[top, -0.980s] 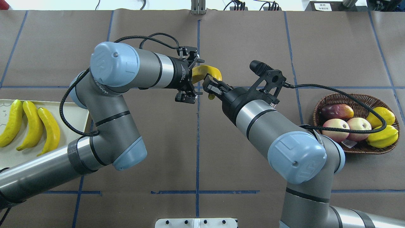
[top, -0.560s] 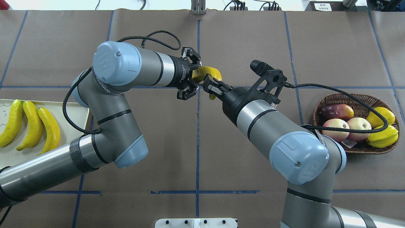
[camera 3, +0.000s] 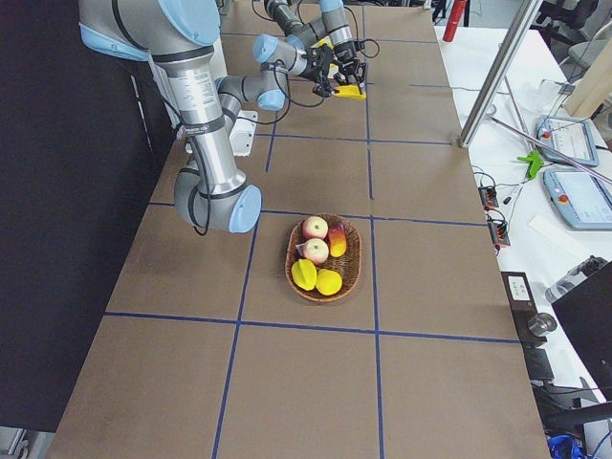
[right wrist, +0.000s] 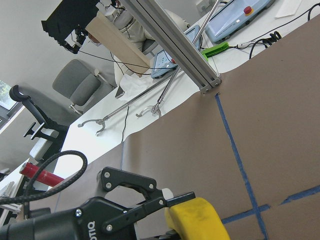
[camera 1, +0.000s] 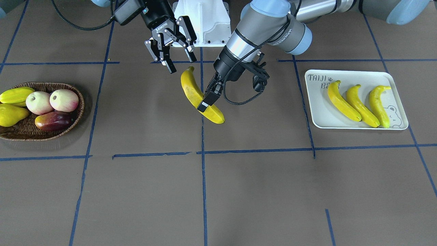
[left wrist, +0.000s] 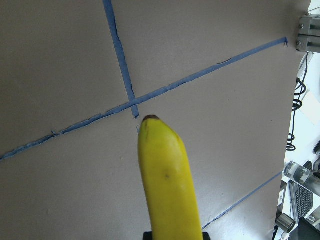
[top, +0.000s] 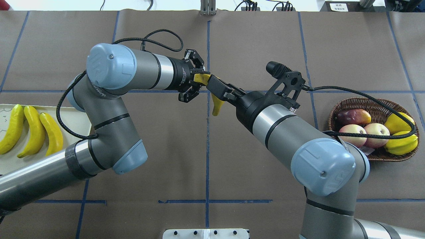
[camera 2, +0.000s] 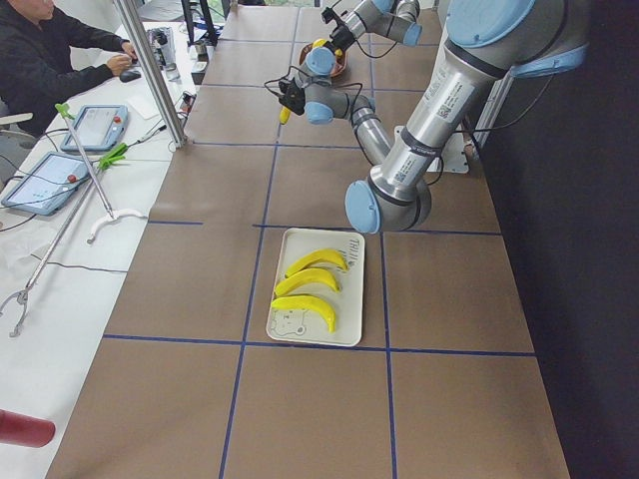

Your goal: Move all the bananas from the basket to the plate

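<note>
My left gripper [camera 1: 205,102] is shut on a yellow banana [camera 1: 196,94] and holds it above the middle of the table. The left wrist view shows the banana [left wrist: 167,185] sticking out over the blue tape cross. My right gripper [camera 1: 181,63] is open, its fingers spread just beyond the banana's near end. From overhead the two grippers [top: 196,79] [top: 215,89] meet at the banana [top: 216,104]. Three bananas [camera 1: 362,106] lie side by side on the white plate [camera 1: 355,73]. The wicker basket [camera 1: 20,135] holds no banana.
The basket [top: 365,101] at my right holds two peach-coloured round fruits [camera 1: 51,100], a dark red fruit [camera 1: 53,121], a star fruit [camera 1: 15,95] and a yellow pear-shaped fruit [camera 1: 8,115]. The plate [top: 76,114] lies at my left, partly under my left arm. Blue tape lines cross the brown table.
My left gripper has shut on the banana and my right gripper has let go and opened. The banana has swung so its free end points toward me.
</note>
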Robot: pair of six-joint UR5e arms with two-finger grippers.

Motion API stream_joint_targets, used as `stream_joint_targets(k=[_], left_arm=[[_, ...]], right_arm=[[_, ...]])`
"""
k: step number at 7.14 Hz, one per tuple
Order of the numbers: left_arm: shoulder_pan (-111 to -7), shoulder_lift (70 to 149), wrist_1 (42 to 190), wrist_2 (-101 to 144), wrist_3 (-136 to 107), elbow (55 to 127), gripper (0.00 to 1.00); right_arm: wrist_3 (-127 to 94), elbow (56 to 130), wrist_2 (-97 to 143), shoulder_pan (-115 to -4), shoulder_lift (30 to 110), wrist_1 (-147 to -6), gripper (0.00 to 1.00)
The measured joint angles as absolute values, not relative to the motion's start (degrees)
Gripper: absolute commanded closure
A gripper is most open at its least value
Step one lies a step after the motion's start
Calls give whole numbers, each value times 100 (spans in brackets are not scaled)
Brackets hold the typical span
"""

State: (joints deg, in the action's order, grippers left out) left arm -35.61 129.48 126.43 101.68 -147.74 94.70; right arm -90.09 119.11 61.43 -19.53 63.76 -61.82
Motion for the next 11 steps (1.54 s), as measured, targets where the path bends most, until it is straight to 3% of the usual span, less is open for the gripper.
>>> stream_joint_targets(k=[4,8,11], left_arm=[[-4036,12388,12611,11092,-13798,9700,100],[-4188,10059,12588,11303,-10126,11088,100],[-4122,8623,12594,10798,-8133,11598,100]], right_arm=[[-8531,12251,6729,-2174,6449,-6477,0],[-7227,12520,8749,-3411,6489,-7984,0],[-5891,12358,11102,-5033,6711,-8809,0]])
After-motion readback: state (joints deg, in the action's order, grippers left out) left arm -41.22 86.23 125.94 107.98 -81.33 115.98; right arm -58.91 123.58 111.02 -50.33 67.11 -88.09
